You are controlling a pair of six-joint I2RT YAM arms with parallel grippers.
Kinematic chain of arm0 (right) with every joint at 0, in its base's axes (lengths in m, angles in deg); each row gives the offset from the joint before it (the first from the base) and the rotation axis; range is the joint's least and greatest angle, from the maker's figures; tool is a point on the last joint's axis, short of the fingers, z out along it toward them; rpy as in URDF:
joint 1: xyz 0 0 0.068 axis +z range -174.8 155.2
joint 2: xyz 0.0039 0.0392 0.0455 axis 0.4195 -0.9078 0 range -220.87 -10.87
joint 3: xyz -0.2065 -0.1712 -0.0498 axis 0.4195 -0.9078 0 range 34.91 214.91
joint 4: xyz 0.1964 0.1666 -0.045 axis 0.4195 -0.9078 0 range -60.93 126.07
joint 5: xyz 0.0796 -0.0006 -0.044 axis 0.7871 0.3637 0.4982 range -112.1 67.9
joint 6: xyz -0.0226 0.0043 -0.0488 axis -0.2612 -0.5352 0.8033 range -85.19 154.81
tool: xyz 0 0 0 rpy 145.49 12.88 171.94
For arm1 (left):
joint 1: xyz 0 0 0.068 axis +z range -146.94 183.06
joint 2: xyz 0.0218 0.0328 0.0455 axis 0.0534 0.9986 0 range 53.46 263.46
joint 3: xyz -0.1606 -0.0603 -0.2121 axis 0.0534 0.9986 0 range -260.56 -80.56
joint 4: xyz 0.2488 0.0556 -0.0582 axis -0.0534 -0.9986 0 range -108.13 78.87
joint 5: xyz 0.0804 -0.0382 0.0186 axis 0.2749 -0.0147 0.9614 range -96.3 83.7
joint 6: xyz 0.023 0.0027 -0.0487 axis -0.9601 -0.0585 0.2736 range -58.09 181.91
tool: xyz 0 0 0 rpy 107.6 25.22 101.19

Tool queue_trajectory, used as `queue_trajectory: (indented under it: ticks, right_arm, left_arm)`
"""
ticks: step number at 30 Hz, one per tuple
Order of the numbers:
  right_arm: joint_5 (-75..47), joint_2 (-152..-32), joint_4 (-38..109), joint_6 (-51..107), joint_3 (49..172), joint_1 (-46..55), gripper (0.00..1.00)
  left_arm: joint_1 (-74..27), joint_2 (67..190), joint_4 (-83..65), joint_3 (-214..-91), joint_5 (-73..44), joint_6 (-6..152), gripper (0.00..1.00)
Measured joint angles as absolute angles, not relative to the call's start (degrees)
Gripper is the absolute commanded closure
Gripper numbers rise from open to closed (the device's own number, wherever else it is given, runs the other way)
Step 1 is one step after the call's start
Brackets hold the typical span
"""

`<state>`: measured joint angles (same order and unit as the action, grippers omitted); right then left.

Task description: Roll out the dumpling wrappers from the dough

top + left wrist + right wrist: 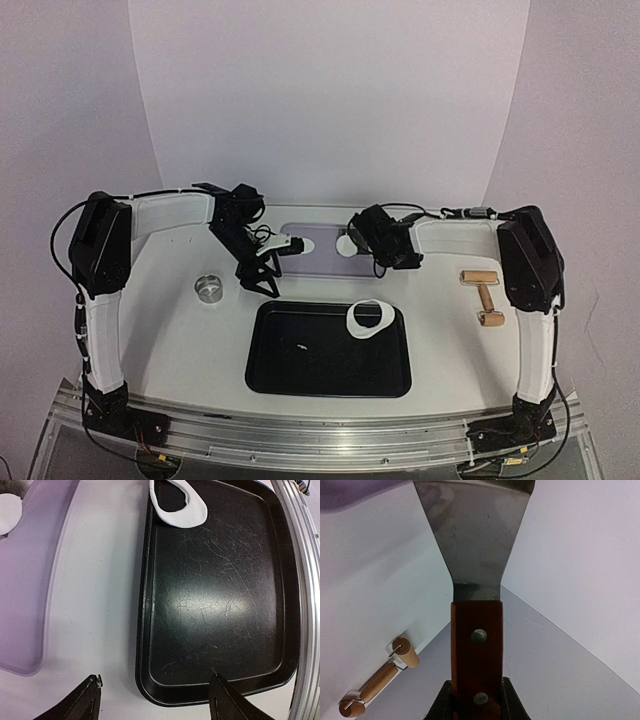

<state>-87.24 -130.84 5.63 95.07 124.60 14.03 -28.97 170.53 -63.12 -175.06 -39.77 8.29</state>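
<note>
Two dumpling wrappers (346,246), thin white discs, lie on the purple mat (318,252); the edge of one also shows in the left wrist view (7,513). A white dough ring with a hole (368,319) rests on the far right rim of the black tray (330,385), and also shows in the left wrist view (181,505). My left gripper (262,278) is open and empty, over the table by the tray's far left corner (150,692). My right gripper (373,240) is shut on the wooden handle of a steel spatula (476,645), whose blade (475,530) points at one wrapper.
A small steel ring (209,288) stands on the table left of the tray. A wooden rolling pin (485,296) lies at the right, also in the right wrist view (377,681). The table's metal front rail (300,580) runs past the tray.
</note>
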Motion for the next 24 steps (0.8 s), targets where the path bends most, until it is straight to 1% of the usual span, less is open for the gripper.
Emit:
queue_trajectory:
  ticks: [3,5,16,24]
  right_arm:
    - [-89.94,-130.59,16.41,100.37,118.73,13.98,1.0]
    - [-90.76,-130.59,20.71,102.73,116.68,13.48,1.0]
    - [-91.19,-130.54,28.93,112.78,116.0,11.91,1.0]
    - [-91.09,-128.63,41.36,123.64,111.81,11.49,1.0]
  left_arm:
    - [-28.77,170.32,-63.63,-175.06,-39.84,7.89,0.27]
    - [-28.73,170.29,-63.71,-175.06,-39.94,7.81,0.27]
    - [-28.58,170.29,-63.74,-175.06,-40.69,7.69,0.27]
    - [-28.19,170.29,-63.73,-175.06,-40.69,7.65,0.27]
